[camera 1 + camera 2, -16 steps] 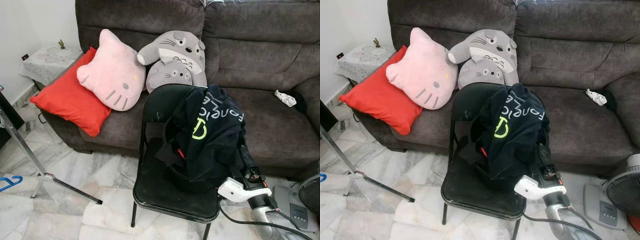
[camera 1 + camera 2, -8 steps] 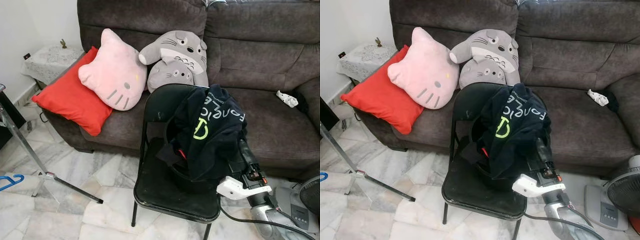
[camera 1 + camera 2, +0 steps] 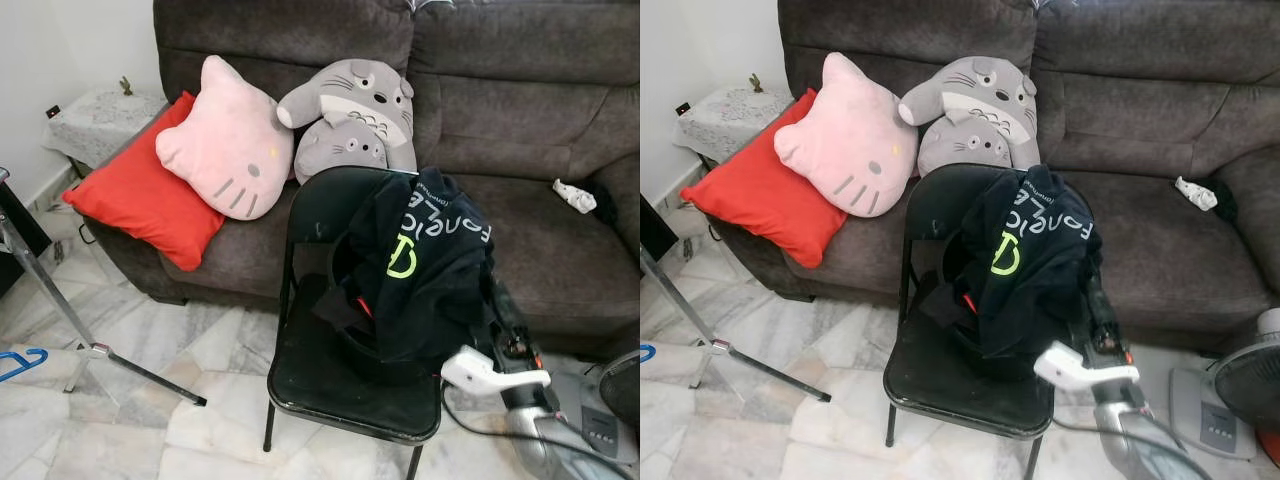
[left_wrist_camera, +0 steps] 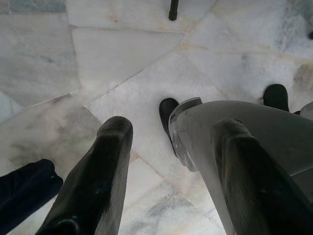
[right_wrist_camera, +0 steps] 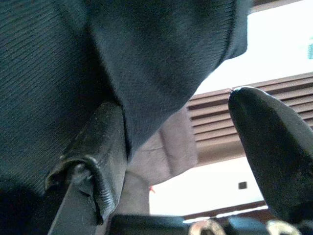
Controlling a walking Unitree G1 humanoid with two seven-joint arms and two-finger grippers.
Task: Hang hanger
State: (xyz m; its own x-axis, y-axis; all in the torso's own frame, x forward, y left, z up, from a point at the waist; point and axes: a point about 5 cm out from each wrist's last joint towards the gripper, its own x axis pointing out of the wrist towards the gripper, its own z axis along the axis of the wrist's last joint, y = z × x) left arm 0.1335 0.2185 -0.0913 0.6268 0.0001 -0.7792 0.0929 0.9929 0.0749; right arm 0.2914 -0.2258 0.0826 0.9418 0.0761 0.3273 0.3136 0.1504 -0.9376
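A black shirt (image 3: 420, 270) with a neon green logo lies heaped over the back and seat of a black folding chair (image 3: 330, 385). A small red piece (image 3: 359, 306) shows among its folds; I cannot tell what it is. My right gripper (image 3: 497, 318) reaches up at the shirt's right edge, its fingertips partly hidden by the cloth. In the right wrist view the right gripper (image 5: 186, 147) is open, and dark fabric (image 5: 146, 63) drapes against one finger (image 5: 100, 147). A blue hanger (image 3: 20, 362) is above the floor at the far left. My left gripper (image 4: 171, 132) hangs open over the marble floor.
A dark grey sofa (image 3: 530, 110) stands behind the chair with a red cushion (image 3: 140, 200), a pink cat cushion (image 3: 225, 145) and grey plush toys (image 3: 350, 115). A metal stand's legs (image 3: 90, 350) cross the floor at left. A fan base (image 3: 600, 425) sits at lower right.
My right arm has shifted a little to the right and its gripper has moved slightly outward at the shirt's right edge. The shirt and chair have stayed put.
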